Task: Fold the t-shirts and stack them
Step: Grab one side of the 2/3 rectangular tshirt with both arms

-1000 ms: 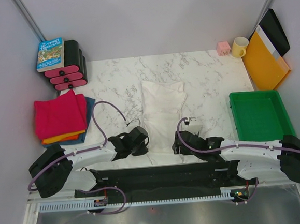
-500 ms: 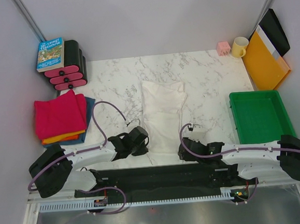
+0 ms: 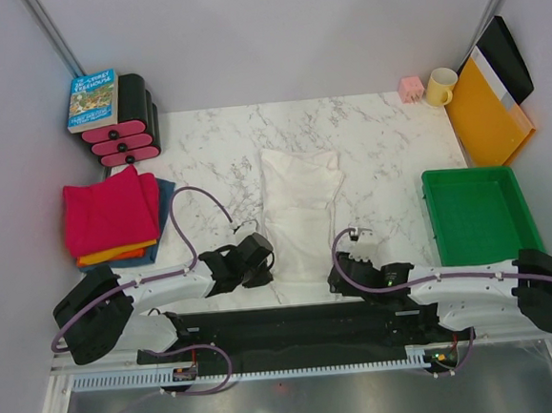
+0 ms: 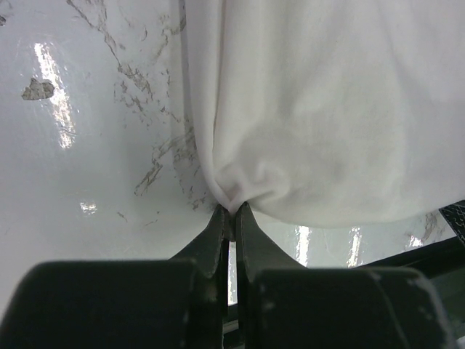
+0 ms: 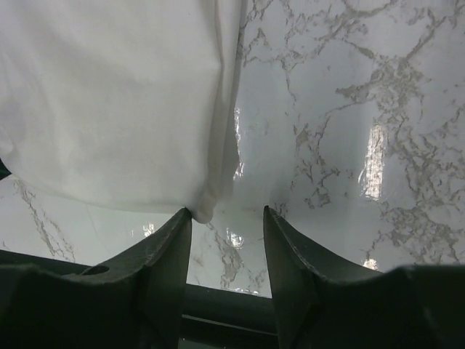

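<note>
The cream-white t-shirt (image 3: 301, 209) lies folded into a long strip on the middle of the marble table. My left gripper (image 3: 261, 261) is shut on its near left corner (image 4: 231, 195), pinching a fold of cloth between the fingertips. My right gripper (image 5: 227, 213) is open at the near right corner (image 5: 205, 207); the cloth edge touches the left finger and the shirt's corner is between the jaws. It also shows in the top view (image 3: 339, 270). A folded stack with a magenta-pink shirt (image 3: 109, 210) on top, an orange one (image 3: 117, 251) and a blue one (image 3: 165, 210) below lies at the left.
A green tray (image 3: 479, 211) stands at the right. A yellow-orange flat folder (image 3: 487, 113), a yellow mug (image 3: 440, 86) and a small pink object (image 3: 410, 88) are at the back right. A book (image 3: 93, 98) on black-and-pink drawers (image 3: 131, 132) is at the back left.
My right gripper moved back toward the near edge, to the shirt's near right corner. The left gripper has kept its hold and has not moved.
</note>
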You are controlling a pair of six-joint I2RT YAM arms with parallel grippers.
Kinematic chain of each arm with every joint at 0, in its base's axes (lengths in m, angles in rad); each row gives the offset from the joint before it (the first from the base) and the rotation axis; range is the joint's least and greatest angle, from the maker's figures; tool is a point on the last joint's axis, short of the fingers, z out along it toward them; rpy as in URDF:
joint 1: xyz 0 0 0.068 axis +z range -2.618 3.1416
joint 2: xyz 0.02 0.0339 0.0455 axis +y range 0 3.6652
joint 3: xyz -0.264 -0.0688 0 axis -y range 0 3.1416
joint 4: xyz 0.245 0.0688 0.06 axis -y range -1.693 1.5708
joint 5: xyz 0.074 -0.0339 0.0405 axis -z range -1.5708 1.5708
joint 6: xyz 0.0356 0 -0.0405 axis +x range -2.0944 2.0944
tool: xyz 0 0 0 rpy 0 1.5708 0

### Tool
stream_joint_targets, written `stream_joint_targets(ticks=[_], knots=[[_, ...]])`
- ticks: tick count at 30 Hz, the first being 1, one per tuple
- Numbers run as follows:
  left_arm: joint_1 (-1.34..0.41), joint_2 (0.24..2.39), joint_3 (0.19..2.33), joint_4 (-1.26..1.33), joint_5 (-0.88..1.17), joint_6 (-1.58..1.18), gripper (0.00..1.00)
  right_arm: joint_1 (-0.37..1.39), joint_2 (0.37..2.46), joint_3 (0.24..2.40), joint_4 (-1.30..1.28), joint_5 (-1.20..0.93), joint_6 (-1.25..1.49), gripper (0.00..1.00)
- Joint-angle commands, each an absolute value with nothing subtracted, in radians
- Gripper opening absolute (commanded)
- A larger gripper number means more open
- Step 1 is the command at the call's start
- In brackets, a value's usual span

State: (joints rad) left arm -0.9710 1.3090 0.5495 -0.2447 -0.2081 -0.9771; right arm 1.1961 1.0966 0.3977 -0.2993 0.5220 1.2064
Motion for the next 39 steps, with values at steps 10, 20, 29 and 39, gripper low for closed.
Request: stream_joint_targets(ticks=[10,20,29,39], knots=[[-0.979,1.309,0.541,-0.298,-0.215,-0.98,0.02,1.203,1.245,0.494,-0.307,0.592,1.157,0.46],[-0.98,1.266,0.535,-0.311,-0.225,-0.977,0.02,1.223,1.313,0.477,-0.386,0.538,1.244,0.0],[-1.0,1.16,0.529,-0.354,-0.232,-0.982,0.02,1.351,1.226,0.48,-0.509,0.623,1.367,0.0],[-1.034,0.988,0.583,-0.446,-0.268,-0.997,0.02,1.44,1.172,0.658,-0.693,0.822,1.394,0.0]])
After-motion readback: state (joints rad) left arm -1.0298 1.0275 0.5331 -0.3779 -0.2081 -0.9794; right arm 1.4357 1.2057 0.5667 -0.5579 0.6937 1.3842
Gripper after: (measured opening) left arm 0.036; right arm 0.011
